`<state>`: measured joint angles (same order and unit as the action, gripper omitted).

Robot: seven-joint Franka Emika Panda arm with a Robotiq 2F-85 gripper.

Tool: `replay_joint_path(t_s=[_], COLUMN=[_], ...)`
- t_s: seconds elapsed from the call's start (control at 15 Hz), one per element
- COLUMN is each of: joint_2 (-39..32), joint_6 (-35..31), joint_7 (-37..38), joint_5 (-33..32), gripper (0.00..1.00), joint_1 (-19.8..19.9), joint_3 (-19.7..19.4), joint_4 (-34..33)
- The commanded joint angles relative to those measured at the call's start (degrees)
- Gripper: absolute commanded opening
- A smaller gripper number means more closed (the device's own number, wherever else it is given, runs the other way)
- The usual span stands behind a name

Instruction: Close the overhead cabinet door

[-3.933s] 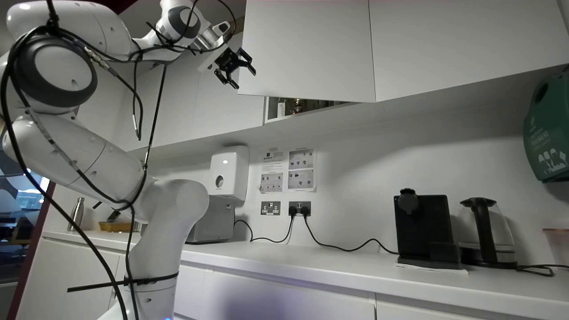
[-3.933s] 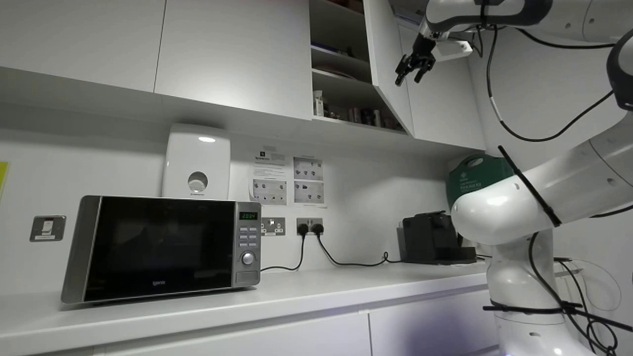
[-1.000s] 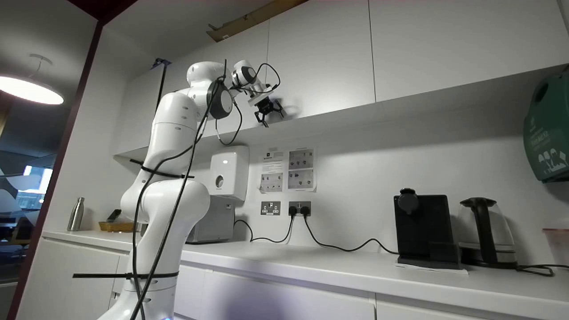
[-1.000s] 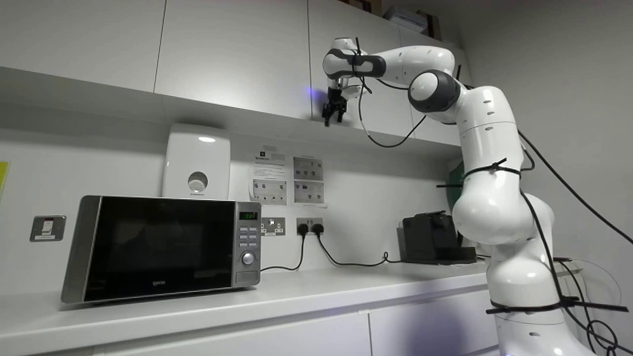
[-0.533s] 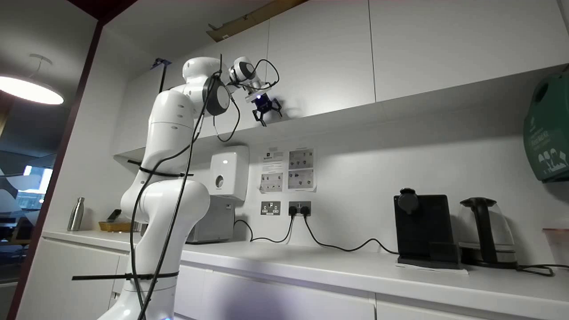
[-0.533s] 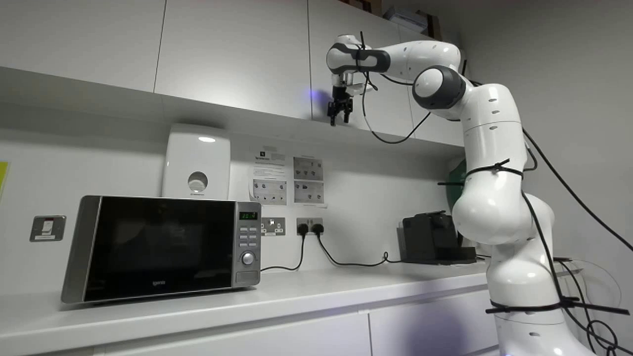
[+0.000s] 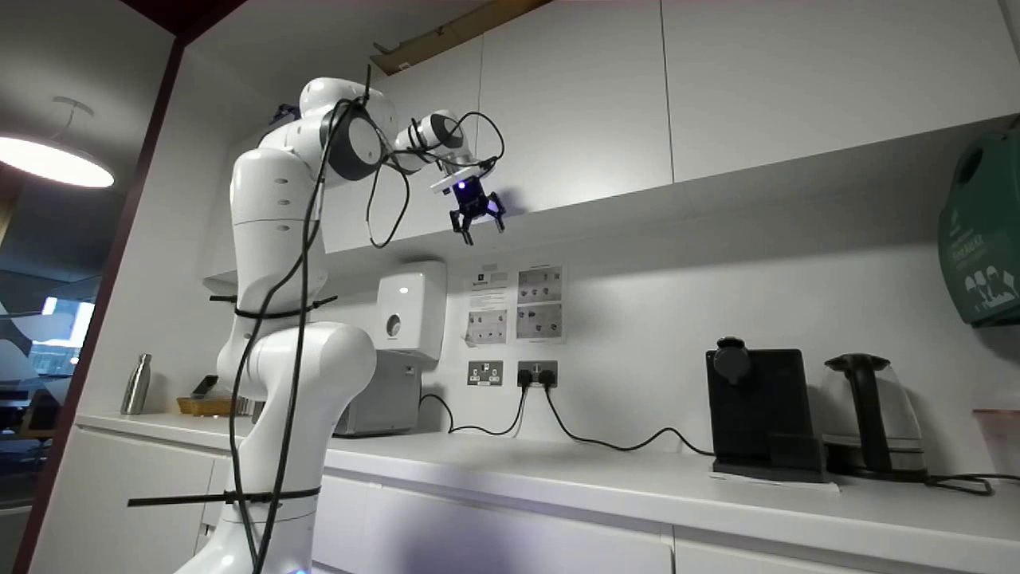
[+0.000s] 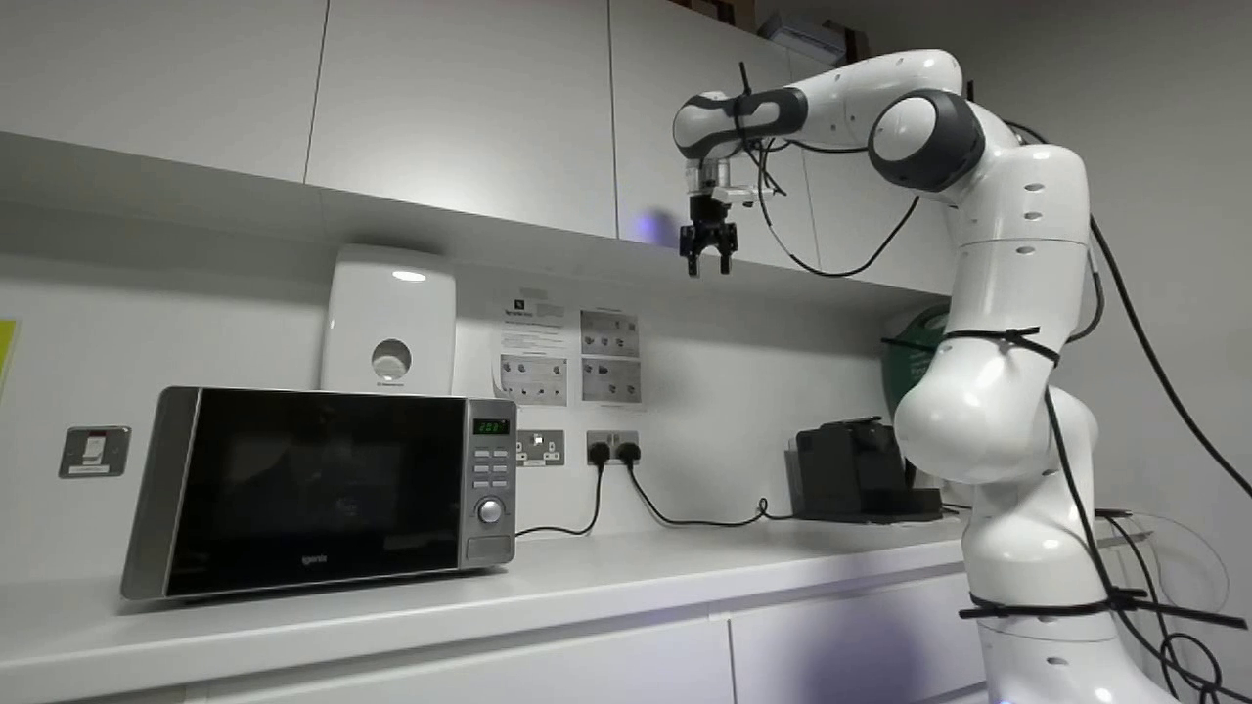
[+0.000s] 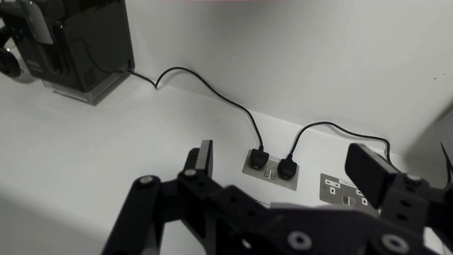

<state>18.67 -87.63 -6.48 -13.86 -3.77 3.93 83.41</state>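
The overhead cabinet door, a plain flat white panel, shows in both exterior views (image 7: 578, 104) (image 8: 648, 108). It stands shut, flush with the neighbouring white panels, and hides the shelves behind it. My gripper (image 7: 484, 235) is open and empty. It points down in front of the door's lower edge, apart from the panel, with its fingertips below that edge in an exterior view (image 8: 709, 273). In the wrist view the gripper (image 9: 281, 148) has its fingers wide apart with nothing between them. The door does not clearly show in the wrist view.
Below are a white counter (image 8: 626, 577), a microwave (image 8: 323, 489), a black coffee machine (image 7: 757, 414) and a kettle (image 7: 872, 418). A dispenser (image 7: 412, 307) and plugged sockets (image 9: 270, 171) are on the wall. A green first aid kit (image 7: 984, 231) hangs at the side. Cardboard (image 7: 454, 36) lies atop the cabinets.
The door stood open 3.9 s ago, with shelves showing; by 1.0 s ago it was flush. Since then the arm has drawn back from the door and the gripper has sunk slightly.
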Motion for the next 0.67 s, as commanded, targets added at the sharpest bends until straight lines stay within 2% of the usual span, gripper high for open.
replay_joint_path(t_s=[0.0, 0.2, 0.27, 0.4, 0.6], joint_2=[7.56, 11.43, 6.66, 8.63, 9.95], joint_6=[-5.06, -9.52, -5.47, -7.55, -7.85], joint_7=[4.88, 7.03, 5.16, 5.84, 5.92], joint_5=[3.26, 4.64, 3.24, 3.66, 3.76], gripper=[1.00, 1.00, 1.00, 1.00, 1.00], joint_1=[0.21, 1.22, 1.11, 1.45, 1.58], joint_3=[-2.39, -3.23, -2.19, -2.63, -2.67], joint_4=[14.50, 24.11, 15.94, 20.76, 22.51])
